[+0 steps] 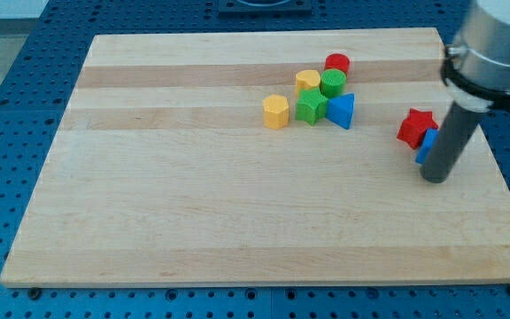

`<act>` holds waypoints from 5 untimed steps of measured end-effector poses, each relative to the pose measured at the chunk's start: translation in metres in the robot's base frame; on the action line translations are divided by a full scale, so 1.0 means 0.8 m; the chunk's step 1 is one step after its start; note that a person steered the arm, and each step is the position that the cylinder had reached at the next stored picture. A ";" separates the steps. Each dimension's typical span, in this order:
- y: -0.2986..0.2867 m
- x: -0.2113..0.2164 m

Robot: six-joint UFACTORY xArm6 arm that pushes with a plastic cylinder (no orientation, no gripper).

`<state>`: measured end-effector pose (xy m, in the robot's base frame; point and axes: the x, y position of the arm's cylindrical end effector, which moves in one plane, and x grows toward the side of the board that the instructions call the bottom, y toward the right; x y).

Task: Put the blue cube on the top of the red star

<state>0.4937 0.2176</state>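
Observation:
The red star [413, 127] lies on the wooden board at the view's right. The blue cube [426, 144] sits just below and right of the star, touching it, and is mostly hidden behind my rod. My tip [435, 178] rests on the board right in front of the blue cube, at its lower right side.
A cluster of blocks lies at the top middle: a yellow hexagon [275, 112], a green star [310, 106], a blue triangle [342, 110], a yellow block [307, 81], a green cylinder [331, 83] and a red cylinder [336, 64]. The board's right edge [492, 151] is close to my tip.

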 end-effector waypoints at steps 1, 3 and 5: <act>0.001 0.000; 0.038 -0.059; 0.039 -0.094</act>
<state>0.4183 0.2492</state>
